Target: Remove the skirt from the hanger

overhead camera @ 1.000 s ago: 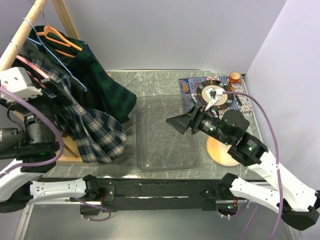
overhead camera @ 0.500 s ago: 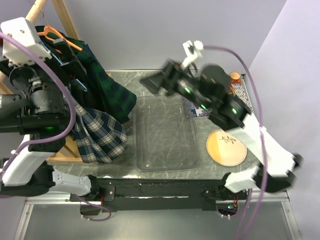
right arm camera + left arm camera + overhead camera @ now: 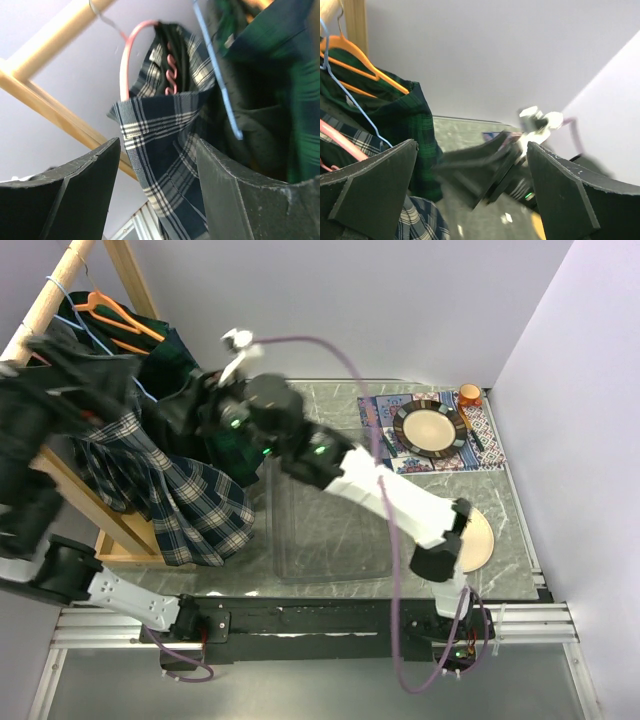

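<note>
The skirt [image 3: 190,505], navy with white plaid, hangs from a pink hanger [image 3: 125,65] on the wooden rack [image 3: 50,295] at the left. My right arm reaches across the table to it. The right gripper [image 3: 159,142] is open, one finger on each side of the skirt's upper fold [image 3: 165,130], with a gap showing only on the left. My left arm [image 3: 40,430] is raised beside the rack, blurred and close to the camera. The left gripper [image 3: 472,145] stands wide open on nothing, facing the right arm's blurred gripper [image 3: 490,170]. The pink hanger [image 3: 340,140] is at its lower left.
A dark green plaid garment [image 3: 230,435] hangs beside the skirt, with orange hangers [image 3: 110,315] and a blue wire hanger [image 3: 215,65]. A clear tray [image 3: 330,540] lies mid-table. A plate on a placemat [image 3: 430,428], an orange cup [image 3: 469,393] and an orange plate [image 3: 478,540] are on the right.
My right arm swung from the table's right side up and across to the rack, its jaws narrowing a little. The left arm rose toward the camera and its gripper opened wider.
</note>
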Controlling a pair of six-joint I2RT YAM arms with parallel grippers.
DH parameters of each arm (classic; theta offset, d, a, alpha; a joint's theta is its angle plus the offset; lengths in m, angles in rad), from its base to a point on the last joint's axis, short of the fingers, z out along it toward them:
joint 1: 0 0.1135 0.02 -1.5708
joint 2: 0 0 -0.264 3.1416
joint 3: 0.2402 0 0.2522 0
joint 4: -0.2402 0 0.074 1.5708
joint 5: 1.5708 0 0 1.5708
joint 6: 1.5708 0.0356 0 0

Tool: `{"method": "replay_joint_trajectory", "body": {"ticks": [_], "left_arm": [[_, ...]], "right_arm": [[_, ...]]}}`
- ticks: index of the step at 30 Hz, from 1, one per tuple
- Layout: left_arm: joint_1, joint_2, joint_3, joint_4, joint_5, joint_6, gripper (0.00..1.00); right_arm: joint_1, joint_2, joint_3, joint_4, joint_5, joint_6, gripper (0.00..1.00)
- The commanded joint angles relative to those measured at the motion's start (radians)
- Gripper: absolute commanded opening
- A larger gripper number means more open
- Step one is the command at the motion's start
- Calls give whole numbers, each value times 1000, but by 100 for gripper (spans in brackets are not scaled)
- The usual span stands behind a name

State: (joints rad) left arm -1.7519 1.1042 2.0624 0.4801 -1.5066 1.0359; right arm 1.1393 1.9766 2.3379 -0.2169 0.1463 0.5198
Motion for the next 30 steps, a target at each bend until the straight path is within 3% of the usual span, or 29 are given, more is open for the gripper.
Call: {"method": "replay_joint_trajectory", "body": {"ticks": [1, 5, 6, 9, 19, 30], "left_arm": [[-57, -24, 31, -57, -135, -21, 97], [-57, 78, 97, 29, -135, 150, 97], [-55, 94, 129, -73, -132, 113, 97], [-57, 123, 214, -48, -122, 118, 97], [-55, 91, 212, -55, -95, 141, 97], [-55, 111, 212, -60, -89, 147, 97]], "right_arm": [[36, 45, 47, 169, 30, -53, 69], [53, 94, 54, 208, 26, -53, 69], [65, 100, 52, 212, 26, -61, 69], [85, 120, 51, 214, 50, -110, 70], [105, 171, 66, 264, 82, -216, 74], [106, 232, 86, 375, 58, -231, 59]]}}
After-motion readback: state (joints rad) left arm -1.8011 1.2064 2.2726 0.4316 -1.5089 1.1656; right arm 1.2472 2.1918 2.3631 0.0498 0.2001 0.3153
